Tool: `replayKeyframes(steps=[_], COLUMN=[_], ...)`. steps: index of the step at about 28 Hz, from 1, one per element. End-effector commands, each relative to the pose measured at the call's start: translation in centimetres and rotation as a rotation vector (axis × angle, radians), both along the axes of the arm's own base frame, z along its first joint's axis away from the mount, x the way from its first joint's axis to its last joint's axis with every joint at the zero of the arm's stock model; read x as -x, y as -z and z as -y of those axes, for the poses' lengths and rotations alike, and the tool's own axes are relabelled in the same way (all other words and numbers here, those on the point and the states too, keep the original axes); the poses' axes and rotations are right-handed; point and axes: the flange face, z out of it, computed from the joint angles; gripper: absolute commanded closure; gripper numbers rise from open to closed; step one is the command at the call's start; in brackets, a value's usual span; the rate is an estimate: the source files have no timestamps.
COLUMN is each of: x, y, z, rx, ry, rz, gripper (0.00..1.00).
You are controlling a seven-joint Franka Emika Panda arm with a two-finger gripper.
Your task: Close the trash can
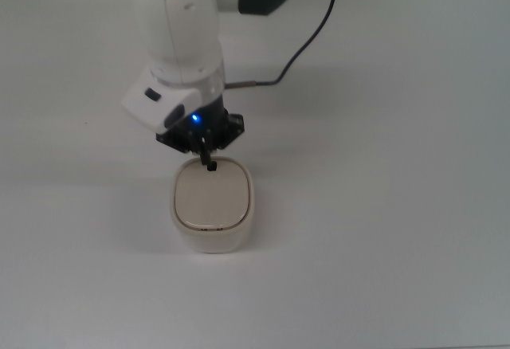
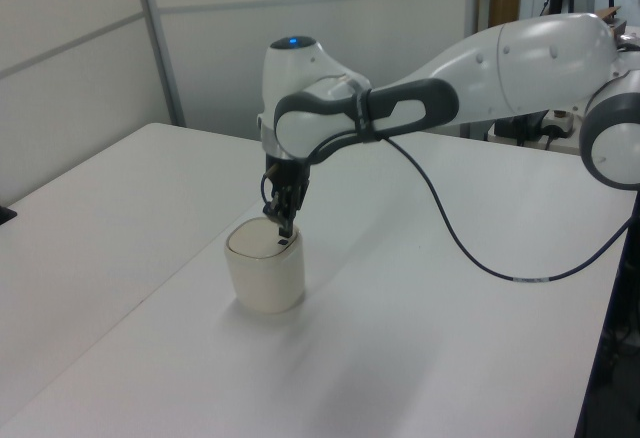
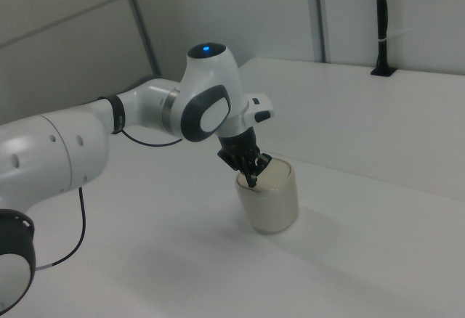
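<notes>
the trash can [image 1: 212, 208] sits just below the middle of the top view, on the bare white table [image 1: 398, 205]; in the left view it stands left of centre, and in the right view a little right of centre. its flat cream lid [image 1: 212, 197] lies level with the rim, so by the look of it the can is closed or all but closed.

the gripper [image 1: 210, 165] hangs at the lid's upper edge in the top view, its dark fingers drawn narrow, nearly together, with the tips at or just above the lid near the rim. whether they press on the small dark patch there or only press beside it, i cannot tell. the black cable [image 1: 307, 38] trails off toward the upper right of the top view.

as a judgement: the can looks like thin, light, hollow plastic, stiff enough but easy to tip or slide on the smooth table. the lid likely swings freely, so a soft downward push near its edge should serve better than a grip. pushing sideways could shove the whole can along.
</notes>
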Motion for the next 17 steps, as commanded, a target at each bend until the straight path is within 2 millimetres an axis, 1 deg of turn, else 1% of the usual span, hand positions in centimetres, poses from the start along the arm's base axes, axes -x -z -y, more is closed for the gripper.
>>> replayKeyframes(steps=[1, 4, 5, 8, 10, 11, 13, 14, 15, 16, 17], x=[3.4, 4.8, 5.9, 7.5, 8.3, 9.0, 9.6, 9.8, 10.0, 10.2, 10.3], y=[-4.7, -6.3, -7.6, -9.2, -10.1, -10.8, -11.5, -11.8, -12.0, -12.2, -12.3], z=[0.7, 0.8, 1.5, 2.2, 2.3, 2.7, 3.1, 3.3, 3.3, 3.4, 3.5], rx=[0.023, 0.024, 0.027, 0.026, 0.027, 0.027, 0.033, 0.038, 0.044, 0.047, 0.056], ry=[0.010, 0.002, -0.005, -0.016, -0.018, -0.010, 0.003, 0.004, 0.005, 0.005, 0.004], rz=[-0.069, -0.107, -0.128, -0.161, -0.180, -0.189, -0.193, -0.194, -0.199, -0.200, -0.202], gripper=[1.00, 1.00, 1.00, 1.00, 1.00, 1.00, 1.00, 0.97, 0.87, 0.71, 0.44])
